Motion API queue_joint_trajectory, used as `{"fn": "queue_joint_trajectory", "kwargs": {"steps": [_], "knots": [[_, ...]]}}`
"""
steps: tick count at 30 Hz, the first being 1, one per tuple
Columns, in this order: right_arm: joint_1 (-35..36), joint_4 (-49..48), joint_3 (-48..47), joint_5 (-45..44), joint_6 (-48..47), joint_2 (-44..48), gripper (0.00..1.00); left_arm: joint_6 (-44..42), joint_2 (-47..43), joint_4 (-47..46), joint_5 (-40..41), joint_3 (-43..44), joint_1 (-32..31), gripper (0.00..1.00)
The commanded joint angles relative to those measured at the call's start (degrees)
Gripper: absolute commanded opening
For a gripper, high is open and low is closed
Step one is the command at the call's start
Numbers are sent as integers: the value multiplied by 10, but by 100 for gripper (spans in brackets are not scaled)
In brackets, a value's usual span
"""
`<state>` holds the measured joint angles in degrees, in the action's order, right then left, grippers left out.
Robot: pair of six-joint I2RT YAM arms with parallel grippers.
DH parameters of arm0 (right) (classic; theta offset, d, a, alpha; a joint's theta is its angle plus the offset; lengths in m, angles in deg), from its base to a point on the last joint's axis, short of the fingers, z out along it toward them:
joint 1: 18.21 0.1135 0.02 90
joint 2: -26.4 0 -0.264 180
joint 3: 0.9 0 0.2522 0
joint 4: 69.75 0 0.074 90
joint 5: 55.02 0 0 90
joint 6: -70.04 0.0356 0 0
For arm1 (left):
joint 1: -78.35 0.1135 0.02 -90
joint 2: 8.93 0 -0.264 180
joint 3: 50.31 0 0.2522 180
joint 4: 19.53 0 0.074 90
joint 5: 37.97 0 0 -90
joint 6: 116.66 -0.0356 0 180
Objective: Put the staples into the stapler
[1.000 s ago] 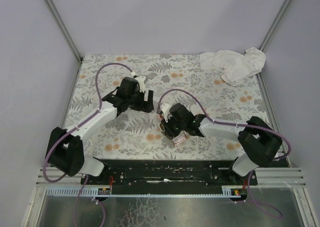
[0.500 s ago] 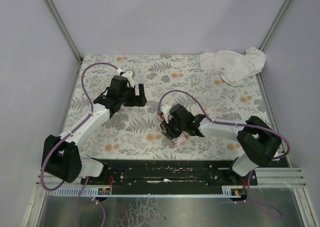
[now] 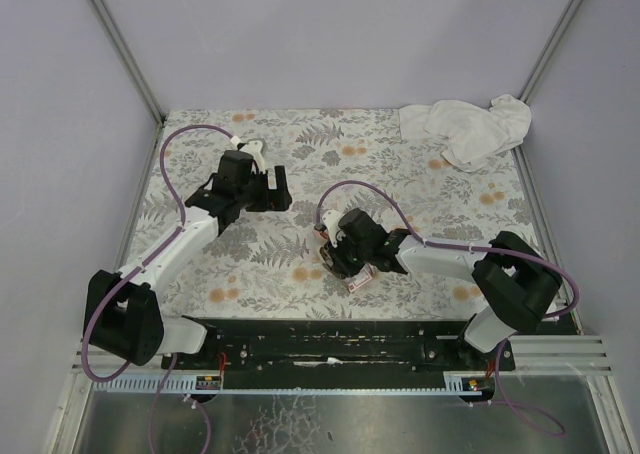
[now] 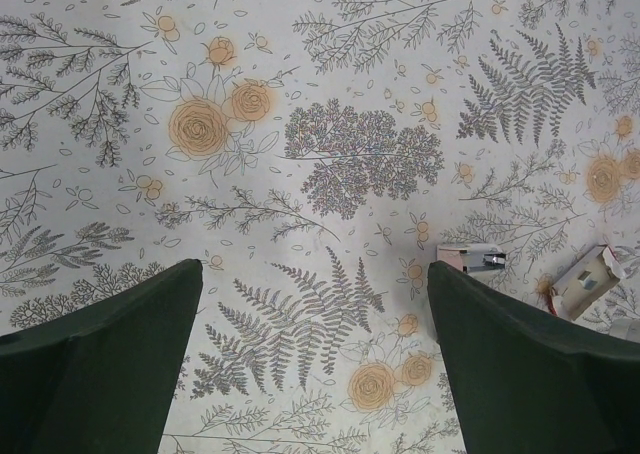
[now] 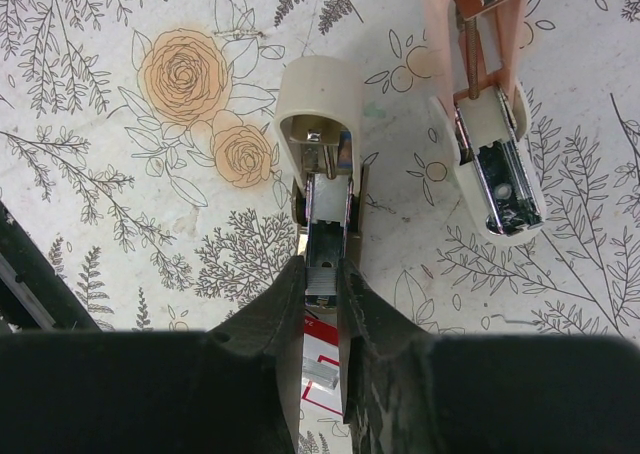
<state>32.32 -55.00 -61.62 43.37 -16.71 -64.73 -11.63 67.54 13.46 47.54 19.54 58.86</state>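
Note:
The stapler lies opened out on the floral table. In the right wrist view this beige-topped stapler is beside a separate pink-topped one. My right gripper [image 5: 322, 277] is shut on a short silver strip of staples [image 5: 322, 272], held at the near end of the magazine channel. The pink-and-white staples box [image 5: 325, 374] lies under the fingers with another strip in it. In the top view the right gripper [image 3: 335, 249] is over the stapler, with the box [image 3: 360, 278] beside it. My left gripper [image 3: 272, 189] is open and empty, away to the left.
A crumpled white cloth [image 3: 468, 126] lies at the far right corner. In the left wrist view, the pink stapler end [image 4: 472, 259] and a tan open tray [image 4: 590, 279] show past the right finger [image 4: 530, 364]. Grey walls enclose the table.
My left arm has pulled back from the stapler to the left and far side. My right gripper has stayed over the stapler with the staple strip.

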Motion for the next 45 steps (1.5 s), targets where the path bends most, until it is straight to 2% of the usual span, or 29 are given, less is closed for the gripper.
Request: {"fn": "queue_joint_trajectory", "kwargs": {"steps": [1, 14, 30, 34, 40, 45], "knots": [[-1, 2, -8, -18, -7, -6, 22, 6, -8, -35, 2, -5, 6, 94], [1, 14, -15, -33, -15, -11, 22, 7, -8, -37, -5, -4, 9, 94], [1, 27, -28, -10, 5, 39, 43, 9, -13, -39, -5, -6, 10, 94], [1, 53, -50, -32, 26, 69, 47, 9, -16, -39, -2, -7, 10, 94], [-5, 112, -66, -98, 91, 108, 47, 11, -37, -47, 12, -17, 11, 94], [-52, 175, -33, -137, 174, 151, 49, 13, -63, -58, 20, -28, 11, 94]]}}
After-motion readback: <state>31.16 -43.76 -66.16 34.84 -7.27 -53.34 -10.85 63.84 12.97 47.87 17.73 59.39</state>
